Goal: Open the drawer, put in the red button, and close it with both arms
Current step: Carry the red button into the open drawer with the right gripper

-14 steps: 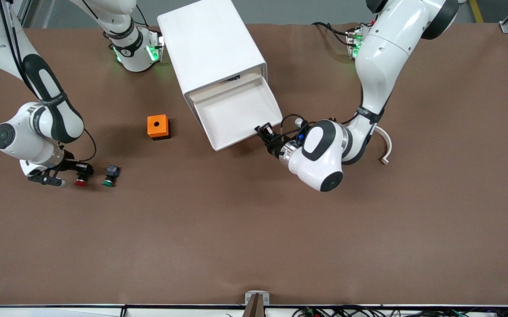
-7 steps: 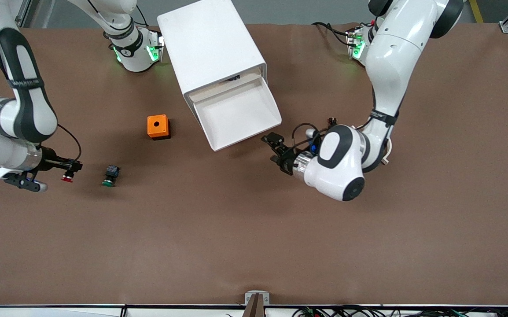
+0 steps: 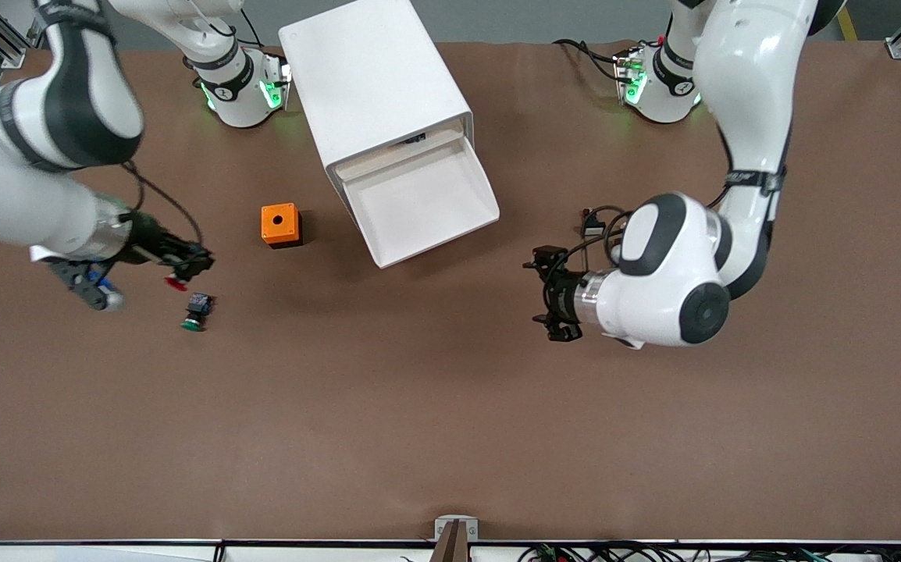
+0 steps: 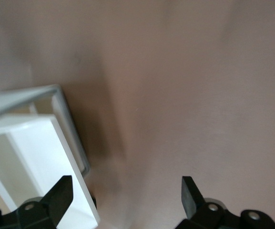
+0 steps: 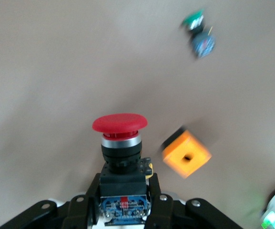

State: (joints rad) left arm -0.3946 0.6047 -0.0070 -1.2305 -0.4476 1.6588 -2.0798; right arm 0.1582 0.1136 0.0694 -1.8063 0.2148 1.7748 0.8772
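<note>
The red button (image 3: 174, 282), with a red mushroom cap and black-blue body, hangs in my right gripper (image 3: 187, 265), which is shut on it above the table, over the spot between the orange box and the green button. In the right wrist view the red button (image 5: 119, 125) stands up from the right gripper (image 5: 123, 191), whose fingers (image 5: 90, 193) clamp its body. The white drawer (image 3: 419, 204) stands pulled open from the white cabinet (image 3: 376, 86). My left gripper (image 3: 547, 293) is open and empty over the table, beside the drawer toward the left arm's end. In the left wrist view the left gripper (image 4: 126, 195) faces the drawer's corner (image 4: 37, 143).
The green-capped button (image 3: 196, 311) lies on the table below the right gripper; it also shows in the right wrist view (image 5: 199, 38). An orange box (image 3: 279, 225) with a hole on top sits between it and the drawer; it shows in the right wrist view too (image 5: 186, 155).
My right gripper has lifted the red button off the table and carried it toward the orange box. My left gripper has let go of the drawer's corner and backed away from it.
</note>
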